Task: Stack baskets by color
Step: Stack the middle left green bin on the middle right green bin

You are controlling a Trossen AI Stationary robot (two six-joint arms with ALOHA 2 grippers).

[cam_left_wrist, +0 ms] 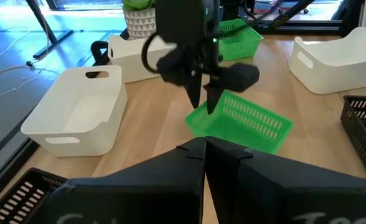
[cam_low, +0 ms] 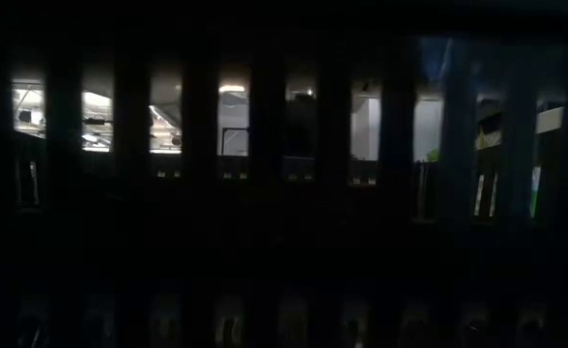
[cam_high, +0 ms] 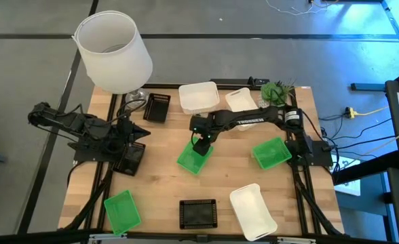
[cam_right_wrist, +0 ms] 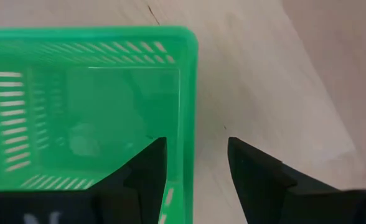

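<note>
A bright green basket (cam_high: 193,158) rests on its bottom at the table's middle. My right gripper (cam_high: 201,144) is open and points down over its far right corner. In the right wrist view one finger (cam_right_wrist: 149,163) stands inside the basket and the other (cam_right_wrist: 251,163) outside, with the side wall's rim (cam_right_wrist: 188,112) between them and no touch showing. Two more green baskets lie at the right (cam_high: 271,152) and the near left (cam_high: 123,211). White baskets (cam_high: 199,97) (cam_high: 252,211) and black mesh baskets (cam_high: 157,107) (cam_high: 198,213) stand around. My left gripper (cam_left_wrist: 205,148) waits shut at the left.
A large white lampshade (cam_high: 115,51) stands at the far left corner and a potted plant (cam_high: 277,90) at the far right. Another white basket (cam_high: 239,99) sits beside the plant. A dark slatted thing (cam_low: 284,242) fills the low view. A black mesh basket stands between the middle basket and the near edge.
</note>
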